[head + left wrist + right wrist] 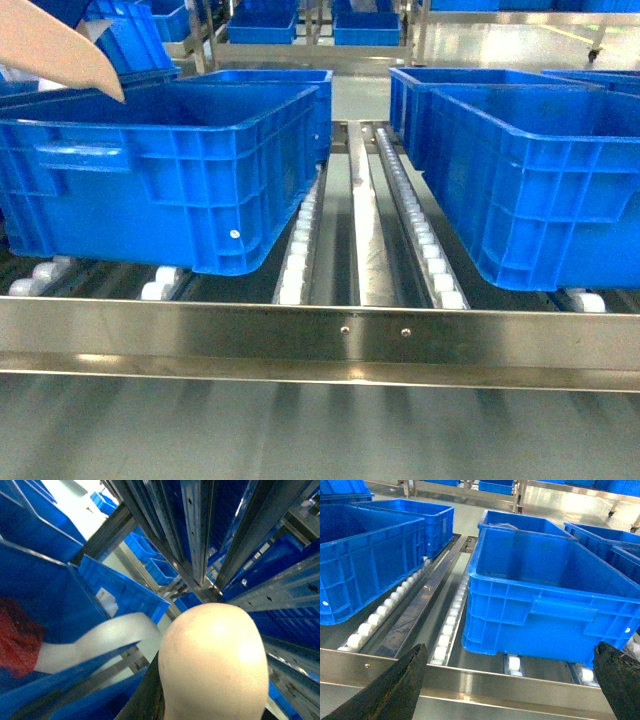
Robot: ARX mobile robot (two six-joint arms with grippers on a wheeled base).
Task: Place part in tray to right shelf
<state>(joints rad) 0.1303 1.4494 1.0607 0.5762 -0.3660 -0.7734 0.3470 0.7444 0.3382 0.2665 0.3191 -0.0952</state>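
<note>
I saw the right shelf (320, 335) carrying blue crates (160, 170) on its white rollers (300, 250). The beige part (60, 45) hung above the left crate's rear corner. My right gripper (512, 687) stood wide open before the shelf's rail. The left gripper was nearly shut, holding the beige object.
</note>
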